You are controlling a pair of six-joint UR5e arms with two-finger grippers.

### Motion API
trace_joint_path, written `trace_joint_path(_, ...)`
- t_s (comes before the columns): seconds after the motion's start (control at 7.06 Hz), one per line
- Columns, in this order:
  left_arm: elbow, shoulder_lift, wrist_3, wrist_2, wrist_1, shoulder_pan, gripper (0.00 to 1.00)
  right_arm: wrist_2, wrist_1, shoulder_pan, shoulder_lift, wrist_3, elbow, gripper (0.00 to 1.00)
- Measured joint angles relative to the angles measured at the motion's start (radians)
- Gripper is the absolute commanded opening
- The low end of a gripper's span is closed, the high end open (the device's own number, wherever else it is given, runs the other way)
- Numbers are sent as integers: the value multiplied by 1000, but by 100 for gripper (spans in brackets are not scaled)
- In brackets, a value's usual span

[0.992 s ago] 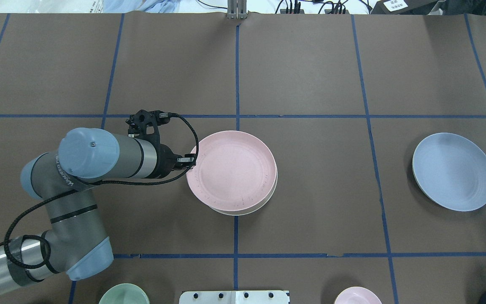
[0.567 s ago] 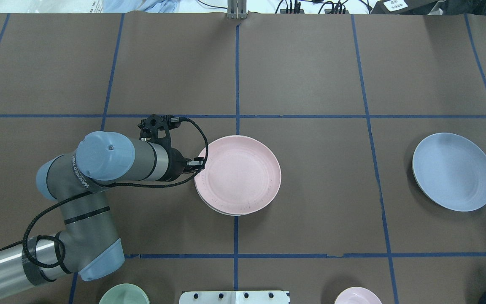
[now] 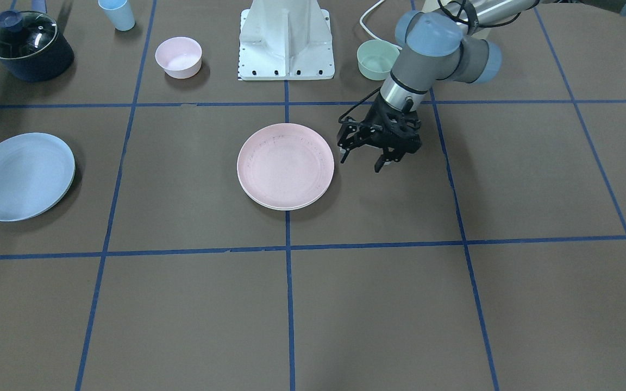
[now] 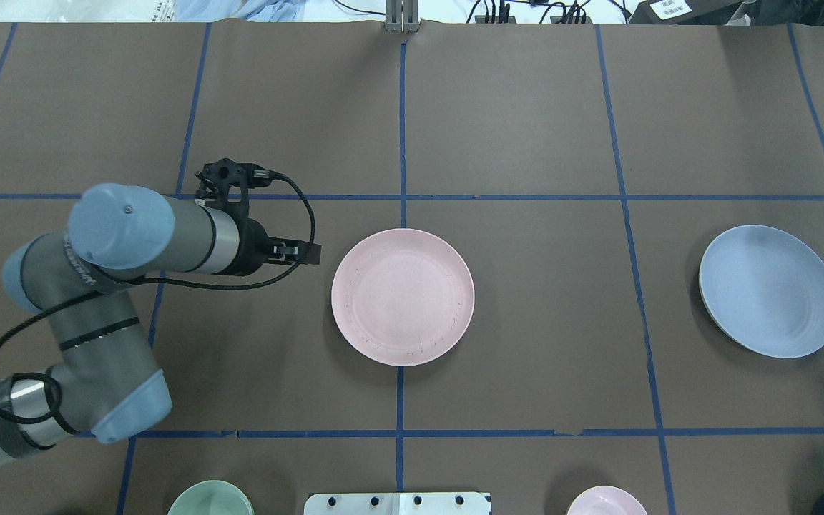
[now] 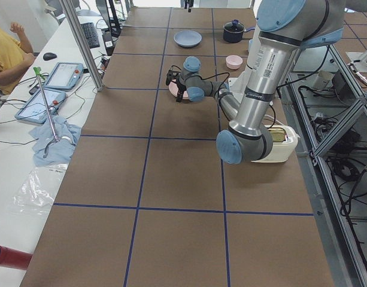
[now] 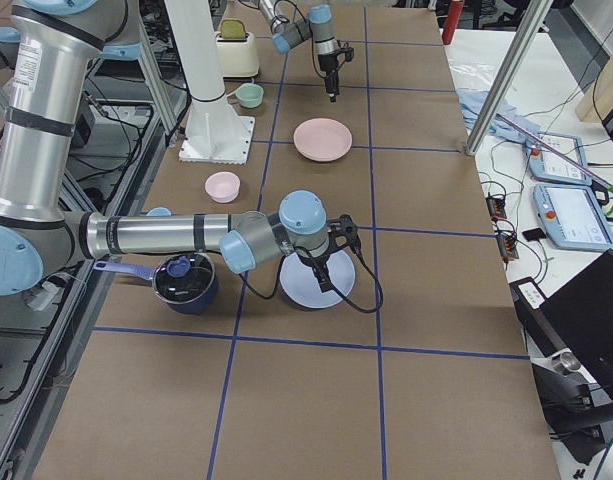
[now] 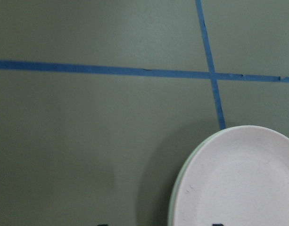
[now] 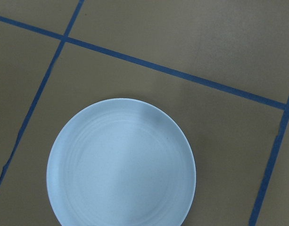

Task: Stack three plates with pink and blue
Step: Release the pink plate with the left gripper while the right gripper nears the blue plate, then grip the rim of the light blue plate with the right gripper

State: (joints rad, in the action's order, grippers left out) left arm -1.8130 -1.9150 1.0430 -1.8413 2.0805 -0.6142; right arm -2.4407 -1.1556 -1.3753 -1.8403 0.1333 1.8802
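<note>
A pink plate point(image 4: 403, 297) lies flat at the table's middle on top of another plate, whose pale rim point(image 3: 286, 208) just shows under it. It also shows in the left wrist view point(image 7: 238, 183). My left gripper point(image 4: 310, 251) is open and empty, a short way to the left of the pink plate and apart from it point(image 3: 362, 163). A blue plate point(image 4: 768, 290) lies alone at the far right and fills the right wrist view point(image 8: 120, 165). My right gripper point(image 6: 321, 275) shows in the exterior right view, above the blue plate. It is open.
Along the robot's side stand a green bowl point(image 3: 376, 58), a pink bowl point(image 3: 178, 56), a dark lidded pot point(image 3: 27, 46), a blue cup point(image 3: 117, 13) and the white robot base point(image 3: 286, 38). Blue tape lines grid the brown table.
My left gripper let go of the pink plate and drew back to the left. The plate settled squarely onto the plate beneath it.
</note>
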Motion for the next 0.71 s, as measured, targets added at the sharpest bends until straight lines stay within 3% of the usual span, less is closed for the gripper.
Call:
trace_joint_path(0.28,-45,181,-392,-135,-7,-224,100,111,99,112,-18,187,0,97)
trace_joint_path(0.57,-37,317,-777,-186,-2,-436,100,231,272,237,-62,383,-31,84)
trace_joint_path(0.71,-28,348,-866,-190,0,-488,100,262,377,266,-72,447,-85,78)
